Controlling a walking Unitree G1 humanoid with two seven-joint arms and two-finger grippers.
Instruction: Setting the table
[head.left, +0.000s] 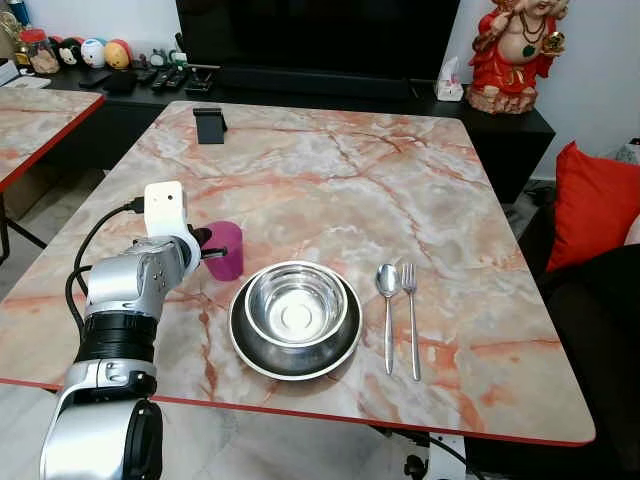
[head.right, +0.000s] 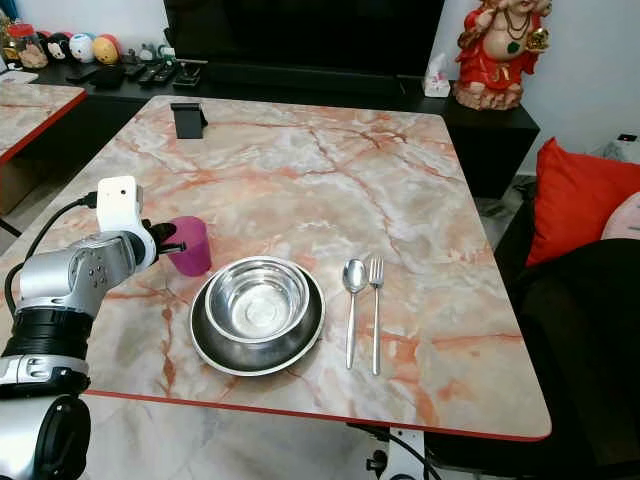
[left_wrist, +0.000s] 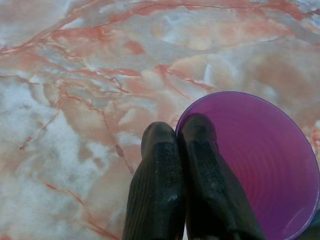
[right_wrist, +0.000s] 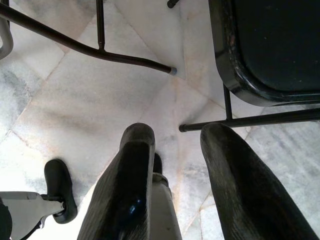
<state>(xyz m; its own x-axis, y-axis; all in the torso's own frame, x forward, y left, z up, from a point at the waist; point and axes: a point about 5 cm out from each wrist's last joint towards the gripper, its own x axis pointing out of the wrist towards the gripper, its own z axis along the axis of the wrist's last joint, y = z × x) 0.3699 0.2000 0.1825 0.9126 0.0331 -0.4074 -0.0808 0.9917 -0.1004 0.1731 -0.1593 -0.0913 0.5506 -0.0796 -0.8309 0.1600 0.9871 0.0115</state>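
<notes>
The purple cup (head.left: 224, 250) is partly hidden behind the left gripper (head.left: 207, 247) and wrist; in the left wrist view its rim is cut off by the frame edge. The red cushion (head.left: 592, 205) is cut off at the frame edge. Small items on the sideboard (head.left: 90, 50) are too small to identify.

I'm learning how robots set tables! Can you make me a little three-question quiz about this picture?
1. True or false: the spoon lies to the left of the fork.
2. What is the left gripper pinching?
A. the rim of the purple cup
B. the fork
C. the black stand
3. Fill in: the steel bowl sits on a dark ____.

Key
1. True.
2. A: one finger is inside the cup, one outside.
3. Plate.
The right gripper hangs open above the floor.
</notes>
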